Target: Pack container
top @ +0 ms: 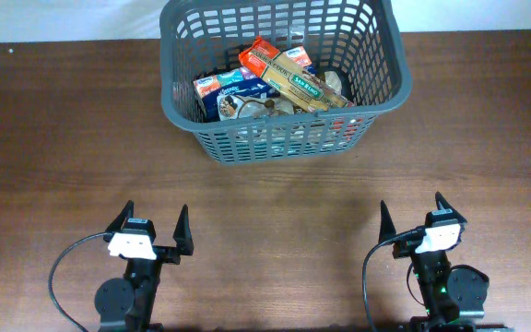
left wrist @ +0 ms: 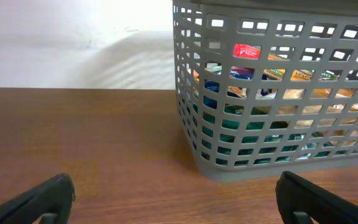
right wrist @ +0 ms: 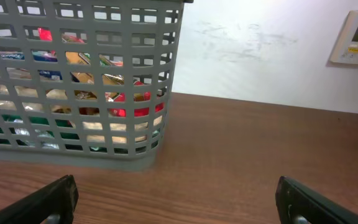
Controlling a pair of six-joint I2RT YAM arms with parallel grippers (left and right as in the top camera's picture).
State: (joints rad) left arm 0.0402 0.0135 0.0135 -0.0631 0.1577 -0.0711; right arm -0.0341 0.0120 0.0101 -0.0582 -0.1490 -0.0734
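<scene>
Table: container well ahead, midway between your arms, long axis crosswise, probably full; both jaws wide open, empty.

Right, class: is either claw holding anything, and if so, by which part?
Nothing is held. The left claw and right claw are both open and empty, short of the basket.

Container cut off — top edge.
</scene>
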